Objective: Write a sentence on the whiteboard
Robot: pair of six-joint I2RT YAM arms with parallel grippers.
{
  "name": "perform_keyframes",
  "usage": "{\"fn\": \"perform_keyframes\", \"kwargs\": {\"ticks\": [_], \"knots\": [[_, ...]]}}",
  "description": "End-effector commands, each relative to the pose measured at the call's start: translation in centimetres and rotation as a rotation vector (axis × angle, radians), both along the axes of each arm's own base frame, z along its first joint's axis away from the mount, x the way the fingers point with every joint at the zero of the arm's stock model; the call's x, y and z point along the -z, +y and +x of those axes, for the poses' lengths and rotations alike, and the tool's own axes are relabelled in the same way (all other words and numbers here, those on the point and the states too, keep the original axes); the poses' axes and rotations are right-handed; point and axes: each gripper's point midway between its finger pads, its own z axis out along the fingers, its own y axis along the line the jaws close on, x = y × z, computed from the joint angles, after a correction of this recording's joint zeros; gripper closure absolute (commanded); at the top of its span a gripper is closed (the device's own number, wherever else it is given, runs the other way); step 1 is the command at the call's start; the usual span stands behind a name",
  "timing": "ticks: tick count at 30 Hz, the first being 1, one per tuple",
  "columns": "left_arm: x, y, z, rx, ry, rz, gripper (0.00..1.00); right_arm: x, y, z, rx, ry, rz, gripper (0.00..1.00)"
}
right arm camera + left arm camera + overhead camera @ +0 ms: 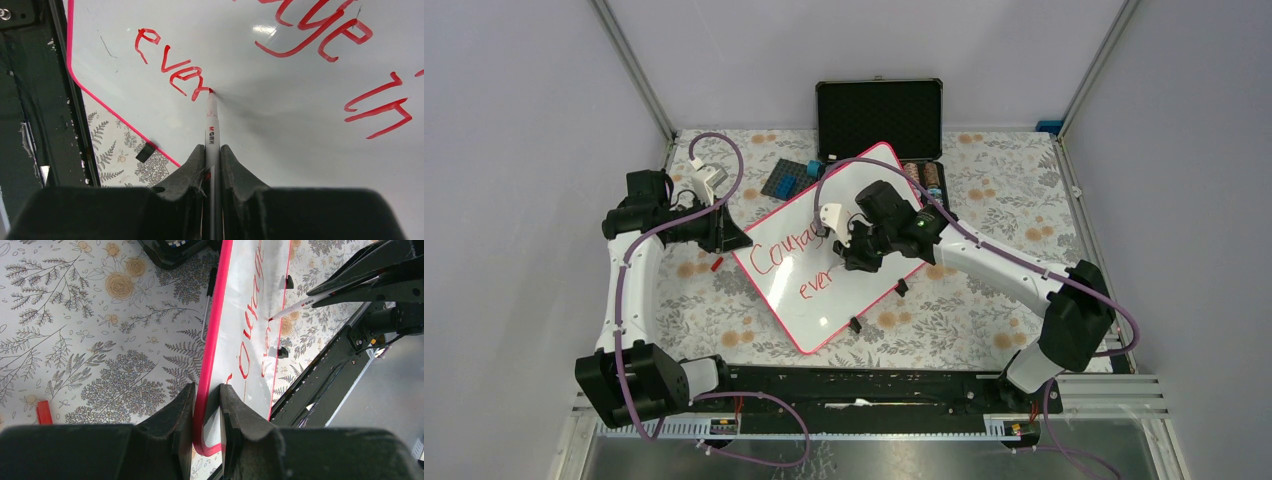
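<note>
On the flowered table [1009,205], the whiteboard [864,292] lies slantwise, midway between your two arms. Your left gripper [206,390] pinches its pink frame near the left corner. That hold is thin, and if it slips the board could swivel under pen pressure and spoil the line. Your right gripper [212,150] is clenched on the marker [212,120], whose tip touches the board at the end of "ever" in the sentence [172,65]. Press too hard and the pen may slide back between the jaws; lift too far and the stroke breaks.
</note>
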Motion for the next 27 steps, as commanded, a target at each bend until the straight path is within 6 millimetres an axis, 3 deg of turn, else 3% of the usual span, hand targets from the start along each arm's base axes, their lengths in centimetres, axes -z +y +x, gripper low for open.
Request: {"fn": "perform_keyframes", "kwargs": {"ticks": [1, 6, 9, 15, 27], "knots": [[0.4, 0.4, 0.6, 0.007, -0.032, 0.039, 0.99, -2.0, 0.2, 0.5, -0.011, -0.030, 0.048, 1.00], [0.4, 0.3, 0.5, 0.008, -0.033, 0.038, 0.99, -4.3, 0.2, -1.6, -0.073, 0.010, 0.100, 1.00], [0.5, 0.3, 0.5, 0.010, -0.031, 0.035, 0.99, -4.4, -0.1, -2.4, -0.087, 0.032, 0.102, 1.00], [0.3, 0.2, 0.4, 0.011, -0.036, 0.034, 0.99, -3.2, -0.4, -2.1, -0.066, 0.036, 0.084, 1.00], [0.3, 0.3, 0.4, 0.007, -0.034, 0.036, 0.99, -2.7, 0.2, -1.1, -0.047, 0.050, 0.095, 1.00]]}}
